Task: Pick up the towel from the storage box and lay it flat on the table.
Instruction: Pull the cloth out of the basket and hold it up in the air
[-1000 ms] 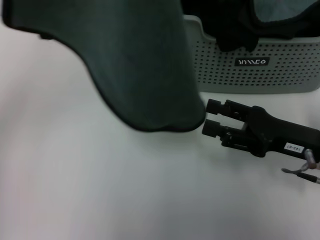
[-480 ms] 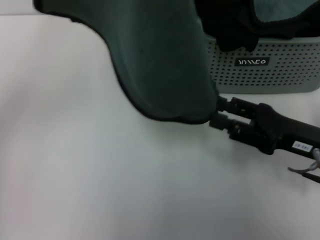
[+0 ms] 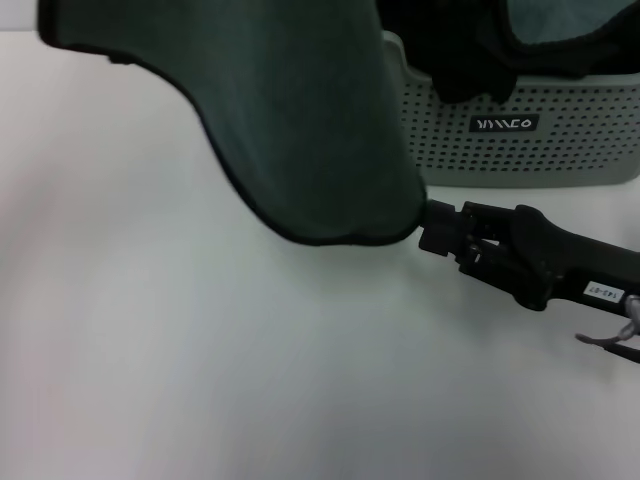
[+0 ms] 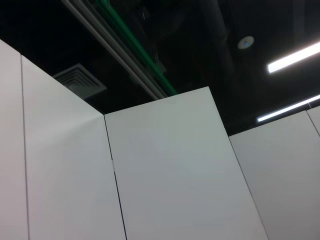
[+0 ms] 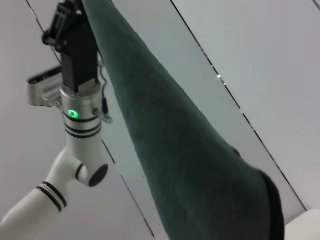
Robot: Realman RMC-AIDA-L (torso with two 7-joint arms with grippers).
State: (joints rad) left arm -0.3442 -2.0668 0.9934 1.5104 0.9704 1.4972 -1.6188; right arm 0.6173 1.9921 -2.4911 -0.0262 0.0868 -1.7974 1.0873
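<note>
Spanning most of the head frame, the white table [image 3: 200,380] lies beneath the hanging towel [image 3: 300,120] (dark grey-green, black-edged), which drops from the upper centre. The storage box [image 3: 560,150] sits upper right. The right gripper [image 3: 432,228], centre right, is closing beside the towel's lower corner, not yet holding it. The left gripper [image 5: 67,22], upper left in the right wrist frame, grips its top.

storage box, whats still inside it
In the storage box, a plain black cloth drapes over the front rim, with a lighter teal-grey cloth on it. The hanging towel hides the box's left end, and the bottom is covered.
</note>
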